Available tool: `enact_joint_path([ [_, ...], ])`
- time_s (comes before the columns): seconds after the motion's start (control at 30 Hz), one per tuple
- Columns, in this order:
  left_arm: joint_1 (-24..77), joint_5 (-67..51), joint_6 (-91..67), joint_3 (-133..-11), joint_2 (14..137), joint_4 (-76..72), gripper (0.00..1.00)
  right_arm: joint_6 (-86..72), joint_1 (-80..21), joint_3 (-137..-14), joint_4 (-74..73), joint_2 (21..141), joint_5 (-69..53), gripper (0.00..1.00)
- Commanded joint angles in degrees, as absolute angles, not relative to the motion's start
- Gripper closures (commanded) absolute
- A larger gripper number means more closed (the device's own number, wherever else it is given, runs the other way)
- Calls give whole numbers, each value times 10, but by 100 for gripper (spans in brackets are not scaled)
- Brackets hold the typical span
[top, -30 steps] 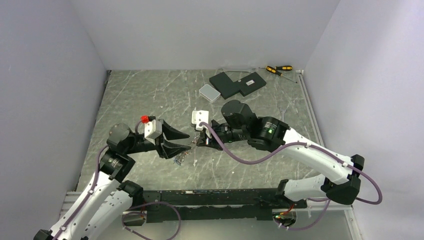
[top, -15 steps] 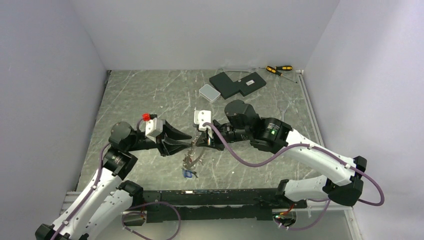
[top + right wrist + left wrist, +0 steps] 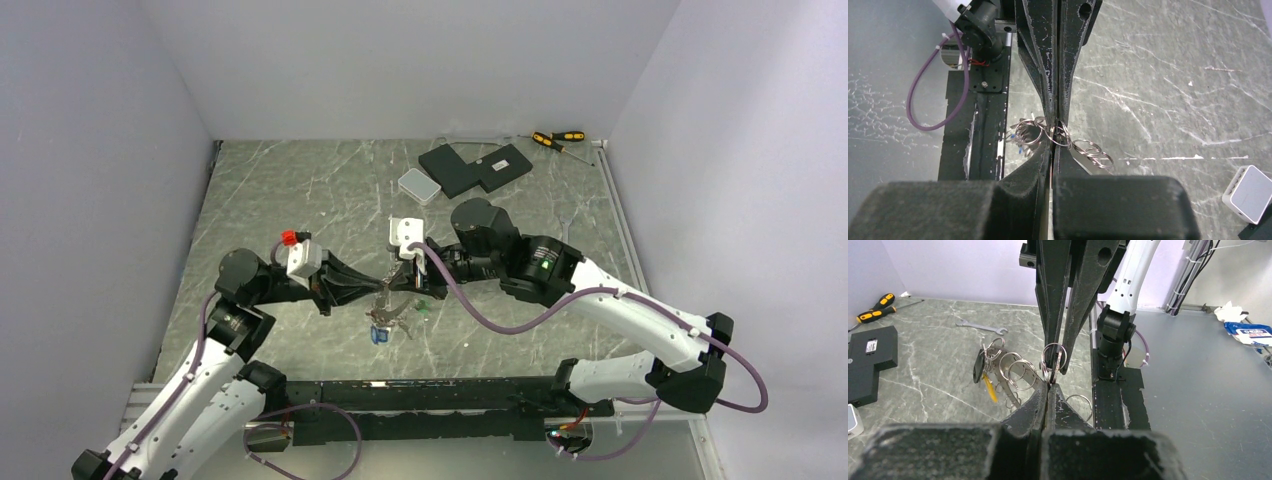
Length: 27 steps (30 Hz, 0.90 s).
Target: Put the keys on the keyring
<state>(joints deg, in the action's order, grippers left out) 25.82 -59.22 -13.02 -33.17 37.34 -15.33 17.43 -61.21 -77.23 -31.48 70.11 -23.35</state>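
Clamping keyring (image 3: 1054,356): left gripper (image 3: 1049,386), right gripper (image 3: 1053,142)

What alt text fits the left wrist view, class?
The shut left claw, pointing up, meets the shut right claw, pointing down, at a silver ring both seem to pinch. A bunch of keys trails left of it.

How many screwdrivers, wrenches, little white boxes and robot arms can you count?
screwdrivers: 2
wrench: 1
little white box: 1
robot arms: 2
Total: 6
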Motion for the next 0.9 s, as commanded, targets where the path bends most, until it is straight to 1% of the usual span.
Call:
enact_joint_path([
  [0.0,258,-585,-139,-324,354,-191,100,164,-615,-764,-239,679,-273,100],
  [0.03,258,-580,-132,-327,350,-180,100,162,-615,-763,-243,678,-272,100],
  [0.07,258,-573,-122,-330,348,-162,100,160,-615,-763,-247,676,-269,98],
  [0.2,258,-540,-83,-345,334,-101,100,152,-614,-747,-262,656,-251,60],
  [0.23,258,-536,-81,-347,332,-97,100,149,-614,-741,-262,650,-246,53],
  [0.3,257,-532,-82,-348,329,-95,100,144,-613,-727,-262,639,-244,47],
  [0.4,257,-527,-83,-348,325,-97,100,134,-613,-706,-252,629,-248,44],
  [0.53,257,-520,-82,-347,318,-93,100,116,-613,-680,-225,633,-234,44],
  [0.67,257,-511,-81,-345,309,-90,100,77,-612,-629,-145,627,-185,44],
  [0.87,256,-493,-82,-344,299,-88,100,10,-612,-544,-14,604,-145,47],
])
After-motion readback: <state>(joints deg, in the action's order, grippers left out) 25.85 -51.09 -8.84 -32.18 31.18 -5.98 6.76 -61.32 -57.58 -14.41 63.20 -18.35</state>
